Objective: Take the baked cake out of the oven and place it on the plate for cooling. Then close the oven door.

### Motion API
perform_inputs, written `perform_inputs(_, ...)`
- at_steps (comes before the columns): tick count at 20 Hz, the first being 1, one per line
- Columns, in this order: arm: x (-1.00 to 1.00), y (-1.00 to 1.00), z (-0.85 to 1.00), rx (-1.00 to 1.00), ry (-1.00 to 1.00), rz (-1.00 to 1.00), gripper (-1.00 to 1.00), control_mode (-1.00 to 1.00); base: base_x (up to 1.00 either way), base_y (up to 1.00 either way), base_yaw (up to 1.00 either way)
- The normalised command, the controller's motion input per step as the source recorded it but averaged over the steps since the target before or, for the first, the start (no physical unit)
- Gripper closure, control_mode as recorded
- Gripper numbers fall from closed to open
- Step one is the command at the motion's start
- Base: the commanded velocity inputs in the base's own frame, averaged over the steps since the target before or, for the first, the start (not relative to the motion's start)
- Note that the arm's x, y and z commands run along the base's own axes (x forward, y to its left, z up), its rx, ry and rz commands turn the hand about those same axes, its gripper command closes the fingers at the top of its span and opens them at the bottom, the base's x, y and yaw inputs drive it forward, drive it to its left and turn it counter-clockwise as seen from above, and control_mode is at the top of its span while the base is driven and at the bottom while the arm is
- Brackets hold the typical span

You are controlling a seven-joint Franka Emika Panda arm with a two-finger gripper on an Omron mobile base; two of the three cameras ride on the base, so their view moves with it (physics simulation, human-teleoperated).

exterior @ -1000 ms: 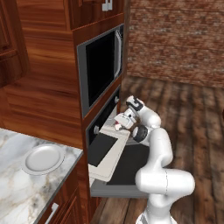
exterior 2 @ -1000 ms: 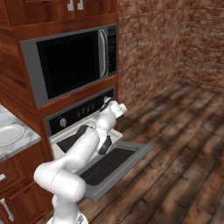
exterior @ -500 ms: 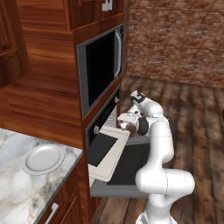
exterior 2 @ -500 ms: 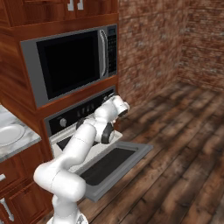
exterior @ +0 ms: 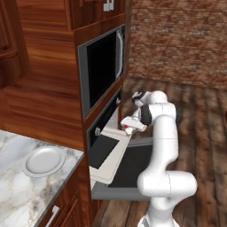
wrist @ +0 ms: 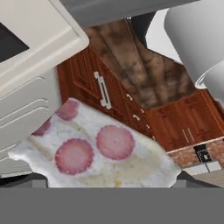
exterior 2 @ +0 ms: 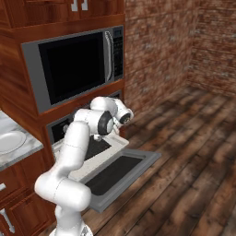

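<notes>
The baked cake (wrist: 100, 153), white with round red slices on top, sits between my gripper's (wrist: 107, 178) dark fingertips and hangs in the air past the tray's corner, with floor and cabinets behind it. From the left base view, my gripper (exterior: 130, 125) is shut on the baked cake (exterior: 129, 130) just above the far end of the pulled-out cream tray (exterior: 111, 155). The oven door (exterior: 133, 166) hangs open, dropped flat below the oven (exterior: 95, 132). The plate (exterior: 43, 160) lies bare on the marble counter to the left; it also shows as the plate (exterior 2: 9, 141).
The microwave (exterior: 104, 66) with its vertical handle sits directly above the oven. The open oven door (exterior 2: 120, 171) and tray (exterior 2: 99, 148) jut out over the wooden floor. Wooden cabinets stand under the counter (exterior: 17, 195); a brick wall closes the back.
The wrist has swung a little up and outward from the oven front, carrying the cake off the tray. Door, tray and plate have not moved.
</notes>
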Motion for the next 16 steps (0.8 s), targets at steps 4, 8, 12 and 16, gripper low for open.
perform_inputs(4, -1.0, 0.23, 0.7, 0.0, -0.28, 0.01, 1.0, -1.0, 0.0, 0.0, 0.0)
perform_inputs(8, -1.0, 0.28, 0.75, 0.0, -0.29, 0.01, 1.0, -1.0, 0.0, 0.0, 0.0)
perform_inputs(12, -1.0, 0.29, 0.64, 0.0, -0.31, 0.02, 1.0, -1.0, 0.0, 0.0, 0.0)
perform_inputs(16, -1.0, 0.31, 0.58, 0.0, -0.27, 0.02, 1.0, -1.0, 0.0, 0.0, 0.0)
